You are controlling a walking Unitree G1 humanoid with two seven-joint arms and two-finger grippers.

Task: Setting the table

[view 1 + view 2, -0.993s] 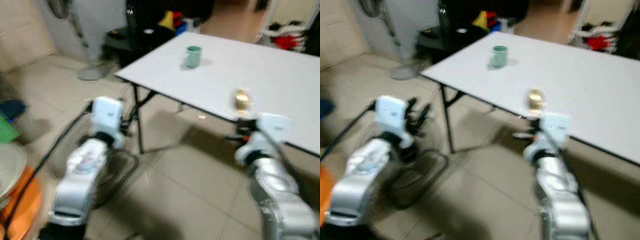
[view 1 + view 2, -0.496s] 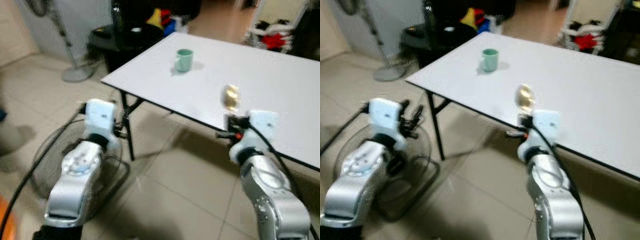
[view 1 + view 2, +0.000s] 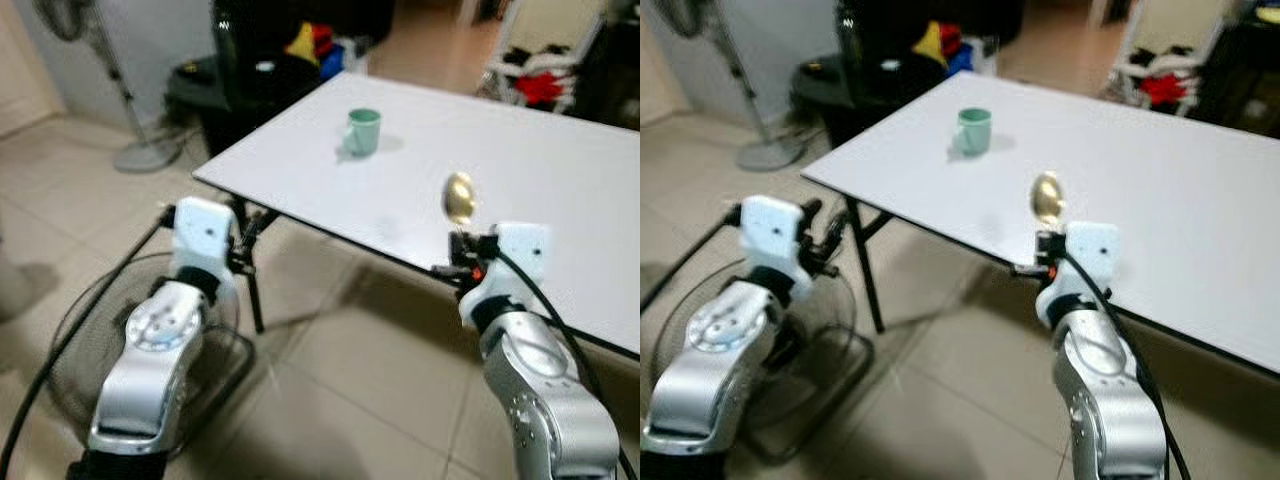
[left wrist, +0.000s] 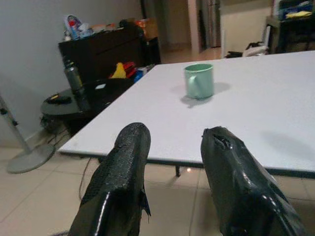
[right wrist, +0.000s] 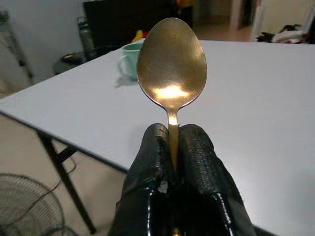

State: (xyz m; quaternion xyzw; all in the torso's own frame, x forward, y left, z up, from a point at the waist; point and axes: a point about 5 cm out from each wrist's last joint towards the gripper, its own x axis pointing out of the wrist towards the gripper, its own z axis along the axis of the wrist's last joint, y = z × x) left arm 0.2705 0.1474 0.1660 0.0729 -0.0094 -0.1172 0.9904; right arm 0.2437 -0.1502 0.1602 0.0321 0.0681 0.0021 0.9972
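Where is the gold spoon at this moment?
The gold spoon stands upright in the right hand, at the white table's near edge, nearer than the green mug.

Head stereo pair: high vantage, angled forward and down over both silver arms toward the white table point(image 3: 560, 180) and tiled floor; both eyes share the same scene, slightly offset sideways.

Left wrist camera: low, near table height, looking along the left gripper point(image 4: 170, 142) across the tabletop to the green mug point(image 4: 199, 81).

Right wrist camera: very close behind the right gripper point(image 5: 170, 142), facing over the gold spoon point(image 5: 171, 64) onto the same table.

Shared by all views: table and mug.
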